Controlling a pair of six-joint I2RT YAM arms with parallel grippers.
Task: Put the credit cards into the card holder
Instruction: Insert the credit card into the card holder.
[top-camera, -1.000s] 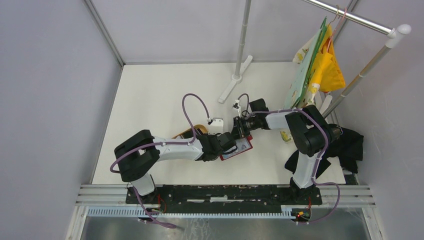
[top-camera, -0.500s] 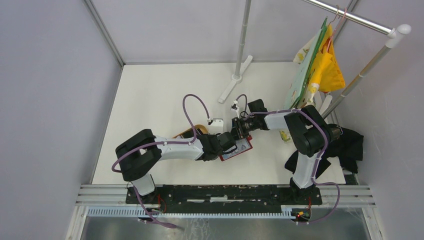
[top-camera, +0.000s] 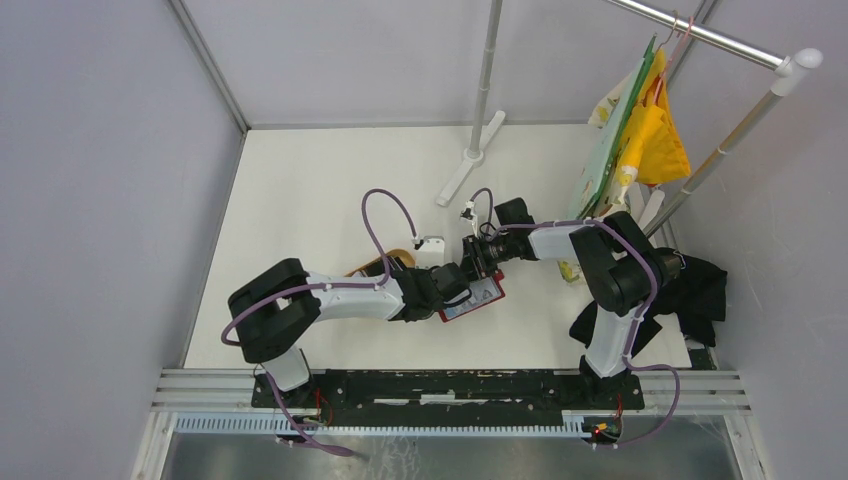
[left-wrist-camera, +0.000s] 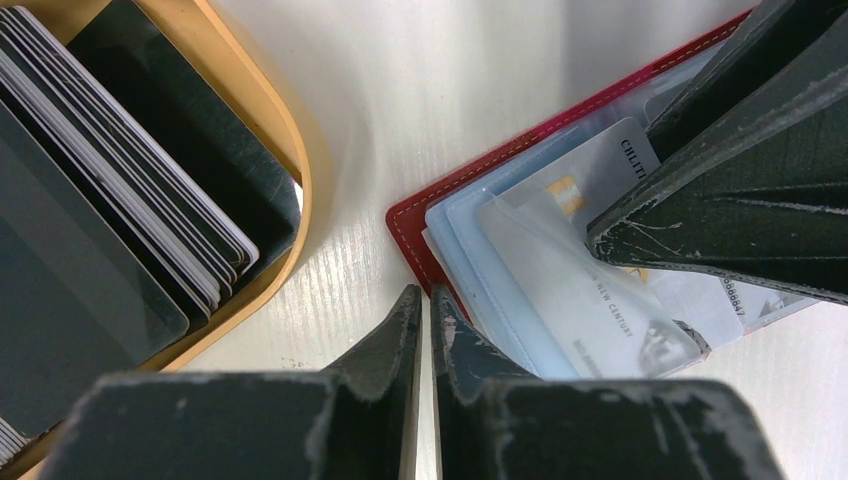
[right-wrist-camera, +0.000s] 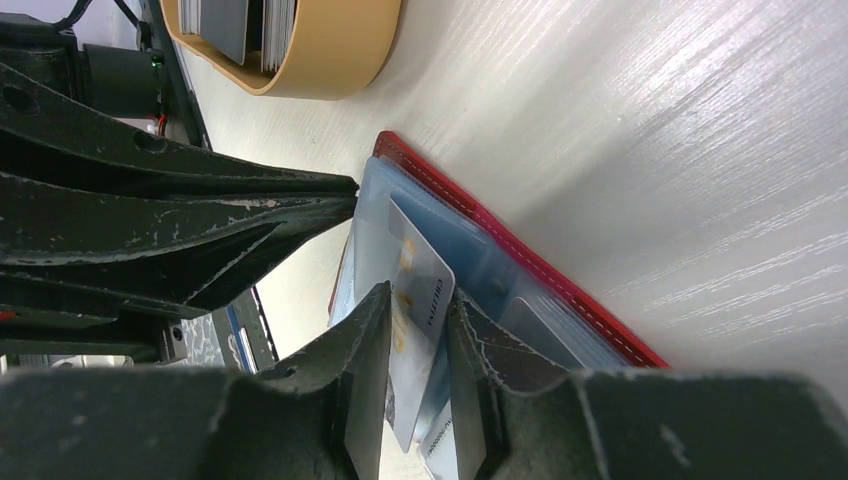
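At the bottom of the right wrist view, my right gripper (right-wrist-camera: 418, 300) pinches a pale credit card (right-wrist-camera: 415, 255) entering the red card holder (right-wrist-camera: 520, 260). I should slide it flat. Farther off, my left gripper (left-wrist-camera: 424, 298), closed on nothing, seems to steady the holder. The wooden tray (right-wrist-camera: 330, 60) sits at upper left.

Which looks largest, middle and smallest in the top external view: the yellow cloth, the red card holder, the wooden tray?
1. yellow cloth
2. card holder
3. wooden tray
The last two are partly covered, so this ranks only what shows.

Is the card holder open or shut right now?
Open: the card holder lies spread flat, pocket panels showing, a pale card among them.
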